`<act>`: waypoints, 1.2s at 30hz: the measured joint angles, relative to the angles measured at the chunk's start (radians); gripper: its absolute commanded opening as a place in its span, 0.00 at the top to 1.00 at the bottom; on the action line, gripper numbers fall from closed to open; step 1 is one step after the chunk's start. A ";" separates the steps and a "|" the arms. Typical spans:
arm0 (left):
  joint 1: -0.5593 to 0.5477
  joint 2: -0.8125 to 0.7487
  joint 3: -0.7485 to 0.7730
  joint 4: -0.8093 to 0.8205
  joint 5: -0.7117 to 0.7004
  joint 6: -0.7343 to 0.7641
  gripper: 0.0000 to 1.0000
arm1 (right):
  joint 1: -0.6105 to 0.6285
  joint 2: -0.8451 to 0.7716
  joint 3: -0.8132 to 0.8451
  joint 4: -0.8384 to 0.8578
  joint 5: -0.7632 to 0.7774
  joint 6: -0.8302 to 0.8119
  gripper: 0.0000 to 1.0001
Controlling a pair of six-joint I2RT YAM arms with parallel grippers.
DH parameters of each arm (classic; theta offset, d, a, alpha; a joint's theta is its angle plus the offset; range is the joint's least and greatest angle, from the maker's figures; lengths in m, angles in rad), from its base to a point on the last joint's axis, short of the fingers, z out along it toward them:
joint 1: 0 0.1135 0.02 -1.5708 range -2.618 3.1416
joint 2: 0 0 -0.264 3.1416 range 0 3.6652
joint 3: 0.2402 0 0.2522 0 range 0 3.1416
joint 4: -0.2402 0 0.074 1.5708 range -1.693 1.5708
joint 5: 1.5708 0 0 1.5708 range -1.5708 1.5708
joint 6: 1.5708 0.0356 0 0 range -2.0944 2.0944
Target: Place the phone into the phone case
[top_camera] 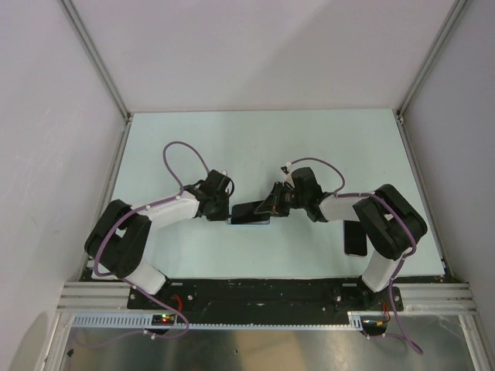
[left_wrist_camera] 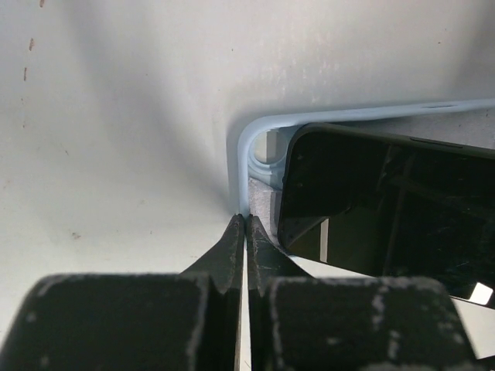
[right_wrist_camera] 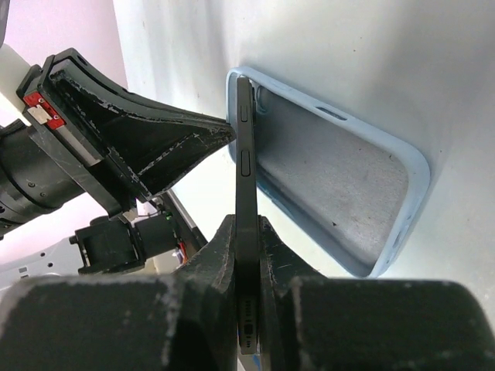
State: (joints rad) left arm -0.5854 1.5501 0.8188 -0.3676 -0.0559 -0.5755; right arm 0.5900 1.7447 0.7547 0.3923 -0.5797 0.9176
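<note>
Your right claw is squeezing the black phone and tipping its left end into the pale blue phone case at the middle of the table, while your left claw is pinching the case's rim so it is not sliding.

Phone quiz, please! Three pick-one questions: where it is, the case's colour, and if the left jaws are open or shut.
1. Where is the phone? A) stuck on the wall B) in the right jaws, tilted over the case C) in the left jaws
2. The case's rim is: A) pale blue B) red C) green
3. The left jaws are: A) wide open B) holding the phone C) shut on the case's rim

1 B: pinched edge-on in the right wrist view. 2 A: blue in both wrist views. 3 C: they close on the rim.
</note>
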 measured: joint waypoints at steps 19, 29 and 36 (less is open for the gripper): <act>-0.001 -0.004 -0.006 0.006 0.006 -0.002 1.00 | -0.027 0.075 0.054 -0.055 -0.069 0.067 1.00; -0.001 -0.004 -0.006 0.005 0.003 -0.001 1.00 | -0.027 0.117 0.091 -0.053 -0.097 0.082 1.00; -0.002 -0.004 -0.006 0.005 0.003 -0.001 1.00 | -0.024 0.113 0.109 -0.096 -0.087 0.044 0.95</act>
State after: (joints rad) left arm -0.5869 1.5463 0.8124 -0.3622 -0.0532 -0.5762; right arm 0.5655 1.8580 0.8635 0.2966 -0.6666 0.9615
